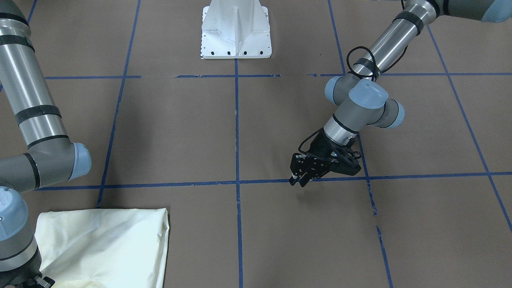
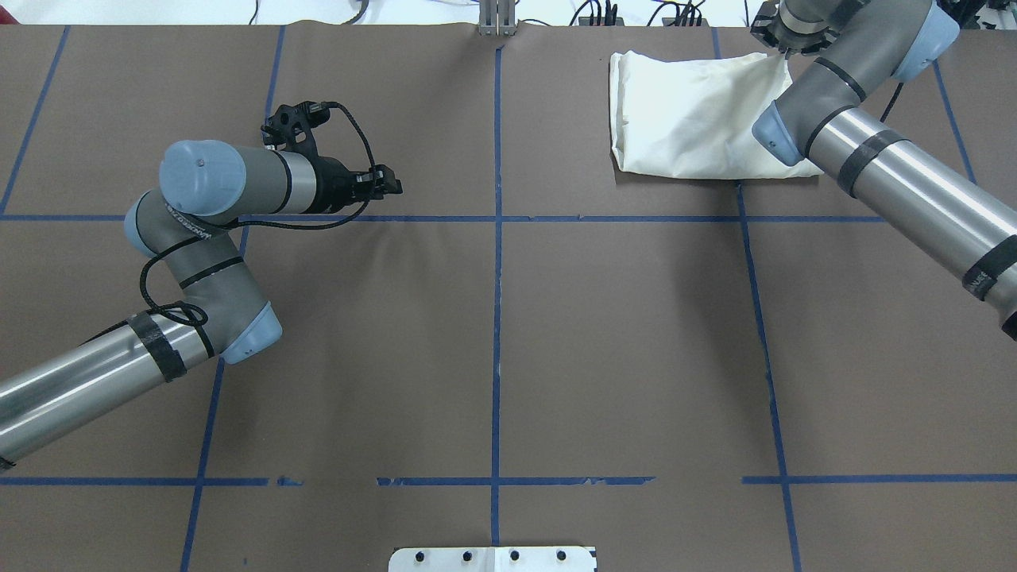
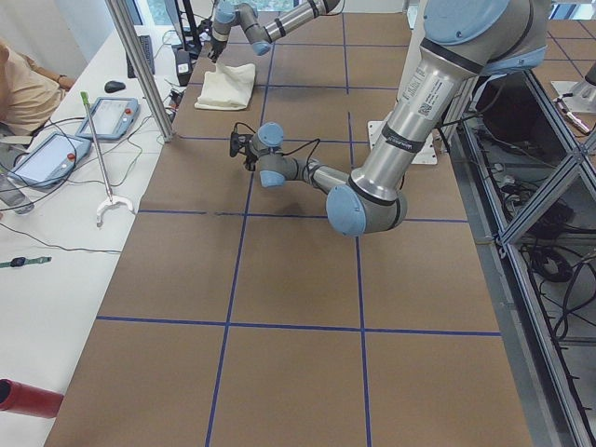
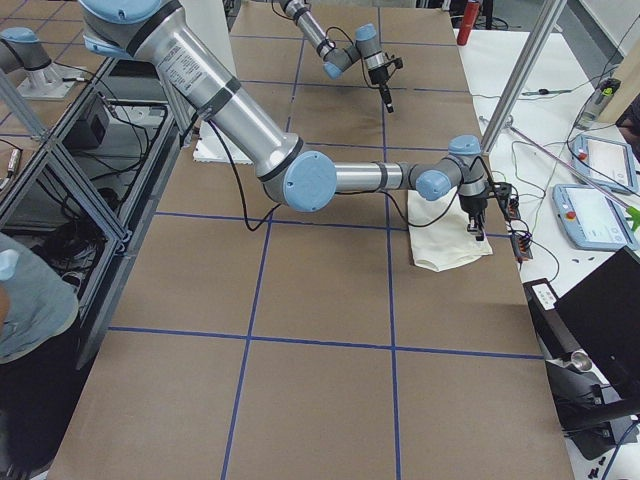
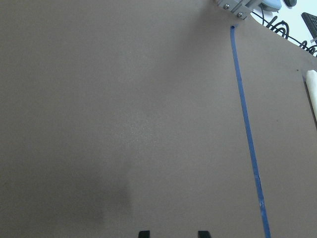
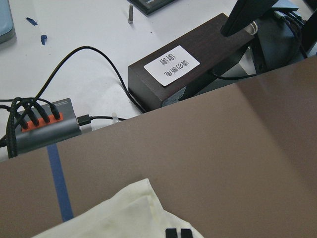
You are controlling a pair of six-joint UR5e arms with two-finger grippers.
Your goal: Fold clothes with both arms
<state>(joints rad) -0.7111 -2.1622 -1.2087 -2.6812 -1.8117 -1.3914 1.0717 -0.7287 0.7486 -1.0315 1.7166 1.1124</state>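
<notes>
A cream long-sleeved T-shirt [image 2: 691, 111] is seen folded into a flat rectangle, plain side up. It is laid on the brown paper-covered table [image 2: 636, 334], which is marked off by blue tape lines [image 2: 496, 318]. Taken from the white metal pedestal base [image 2: 493, 558], the shirt is found at the opposite edge of the table and off to the robot's right.

The black two-finger right gripper [image 6: 178, 233] is held at the corner of the shirt farthest from the base. Its fingertips are pressed together right at the cloth; whether fabric is caught between them cannot be told. The grey-silver tubular right arm [image 2: 898, 167] is stretched out from the base side across the shirt's right edge.

The black two-finger left gripper [image 1: 299, 183] is placed out across the table from the base, to the robot's left of it and well apart from the shirt. Its fingertips [image 5: 143, 233] are spread, with nothing between them, above bare paper close to a tape line.
</notes>
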